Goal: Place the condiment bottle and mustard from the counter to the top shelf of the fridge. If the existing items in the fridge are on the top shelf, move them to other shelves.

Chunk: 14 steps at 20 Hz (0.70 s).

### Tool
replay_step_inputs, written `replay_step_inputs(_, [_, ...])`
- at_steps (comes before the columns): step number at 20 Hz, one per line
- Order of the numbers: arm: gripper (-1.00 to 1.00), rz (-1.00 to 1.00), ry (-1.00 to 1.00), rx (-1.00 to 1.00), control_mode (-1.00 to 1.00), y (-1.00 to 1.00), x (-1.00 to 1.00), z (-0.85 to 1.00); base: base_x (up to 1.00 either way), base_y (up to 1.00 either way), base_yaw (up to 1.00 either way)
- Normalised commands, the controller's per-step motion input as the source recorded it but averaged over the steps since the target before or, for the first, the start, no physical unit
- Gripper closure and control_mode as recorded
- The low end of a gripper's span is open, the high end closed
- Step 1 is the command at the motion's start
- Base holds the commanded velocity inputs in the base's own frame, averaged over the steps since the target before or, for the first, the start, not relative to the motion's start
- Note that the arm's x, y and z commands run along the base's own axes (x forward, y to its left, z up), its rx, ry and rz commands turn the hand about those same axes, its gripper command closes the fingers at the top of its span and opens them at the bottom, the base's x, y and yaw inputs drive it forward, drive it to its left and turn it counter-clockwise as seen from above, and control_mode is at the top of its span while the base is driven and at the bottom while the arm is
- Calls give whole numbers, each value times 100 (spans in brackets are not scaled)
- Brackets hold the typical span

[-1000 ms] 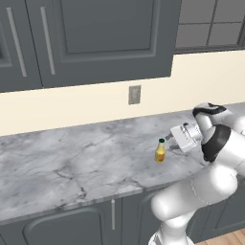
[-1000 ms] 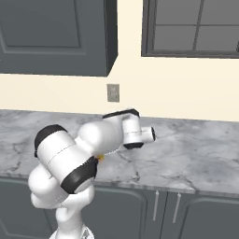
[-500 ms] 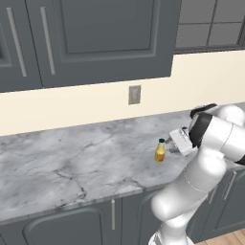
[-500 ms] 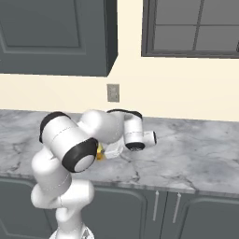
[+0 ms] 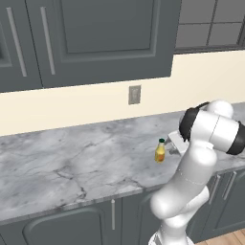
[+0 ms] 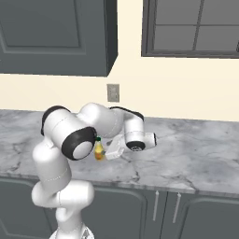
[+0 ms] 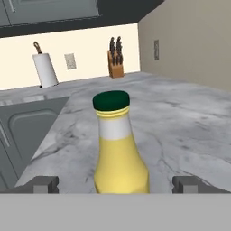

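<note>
The mustard (image 5: 160,151) is a yellow bottle with a dark green cap, standing upright on the grey marbled counter (image 5: 72,162). My gripper (image 5: 175,143) sits right beside it, level with the bottle. In the right base view the mustard (image 6: 99,149) peeks out between my arm and the gripper (image 6: 113,150). In the hand view the mustard (image 7: 119,149) stands close, centred between the two finger tips, and my gripper (image 7: 119,184) is open just short of it, not yet around it. The condiment bottle and the fridge are out of view.
A wall outlet (image 5: 134,94) sits above the counter, under dark upper cabinets (image 5: 95,38). A window (image 6: 191,25) is at the right. Along the counter (image 7: 180,117) stand a knife block (image 7: 116,64) and a paper towel roll (image 7: 44,70).
The arm has folded, its elbow swinging up and over the hand. The hand has sunk slightly beside the mustard. The jaws stay open and the bottle has not moved.
</note>
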Motion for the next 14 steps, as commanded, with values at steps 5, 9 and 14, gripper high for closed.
replay_step_inputs(5, [-100, 0, 0, 0, -100, 20, 0, 0, 0, 0, 0])
replay_step_inputs(9, [-100, 0, 0, 0, -100, 19, 0, 0, 0, 0, 0])
replay_step_inputs(14, [-100, 0, 0, 0, -100, 19, 0, 0, 0, 0, 0])
